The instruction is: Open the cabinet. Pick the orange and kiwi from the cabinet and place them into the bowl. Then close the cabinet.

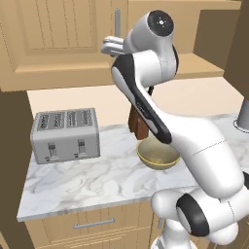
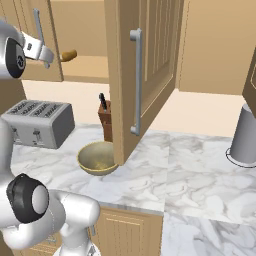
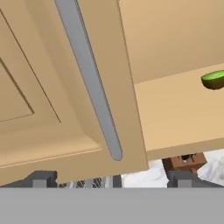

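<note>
Gripper [image 3: 111, 181] jaws spread wide, nothing held; sits at left door handle [image 3: 89, 78] of cabinet [image 1: 58, 44].
Right door [image 2: 145, 65] swung open; left door looks shut or nearly so.
Kiwi [image 3: 213, 80] on cabinet shelf [image 3: 175, 109], right of handle.
Tan-brown item [image 2: 69, 54] on shelf in right base view.
Bowl [image 1: 157, 154] on counter [image 1: 97, 180] below, beside knife block [image 2: 106, 120].
Judgement: handle rigid, thin, smooth; pinch across bar mid-length. Kiwi likely light, soft-skinned, prone to roll; grip across short axis, gently.
</note>
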### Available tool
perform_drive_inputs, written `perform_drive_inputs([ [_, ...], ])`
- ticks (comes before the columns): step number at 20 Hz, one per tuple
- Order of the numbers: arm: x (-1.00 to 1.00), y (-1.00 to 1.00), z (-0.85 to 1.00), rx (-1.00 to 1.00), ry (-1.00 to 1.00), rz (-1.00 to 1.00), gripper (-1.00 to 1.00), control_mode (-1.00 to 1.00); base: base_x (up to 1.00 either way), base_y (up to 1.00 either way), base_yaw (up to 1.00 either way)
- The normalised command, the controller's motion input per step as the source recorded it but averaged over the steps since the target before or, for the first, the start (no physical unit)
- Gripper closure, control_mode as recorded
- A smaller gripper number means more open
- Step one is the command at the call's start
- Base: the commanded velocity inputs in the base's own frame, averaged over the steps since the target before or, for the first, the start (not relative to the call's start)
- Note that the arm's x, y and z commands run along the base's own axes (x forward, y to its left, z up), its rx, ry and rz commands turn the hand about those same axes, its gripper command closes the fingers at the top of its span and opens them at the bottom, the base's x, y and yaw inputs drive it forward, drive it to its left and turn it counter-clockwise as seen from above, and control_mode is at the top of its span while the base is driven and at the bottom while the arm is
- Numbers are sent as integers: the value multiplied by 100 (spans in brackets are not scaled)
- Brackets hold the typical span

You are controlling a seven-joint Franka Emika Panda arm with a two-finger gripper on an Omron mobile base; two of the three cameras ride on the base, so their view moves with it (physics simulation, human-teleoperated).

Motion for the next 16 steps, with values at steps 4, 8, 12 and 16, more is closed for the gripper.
perform_drive_inputs([
  [4,39,0,0,0,0,0,-100,-100,0,0,0],
  [8,41,0,-7,0,0,0,-100,-100,0,0,0],
  [12,34,0,-10,0,-1,0,-100,-100,0,0,0],
  [16,28,5,-15,-2,-3,0,-100,-100,0,0,0],
])
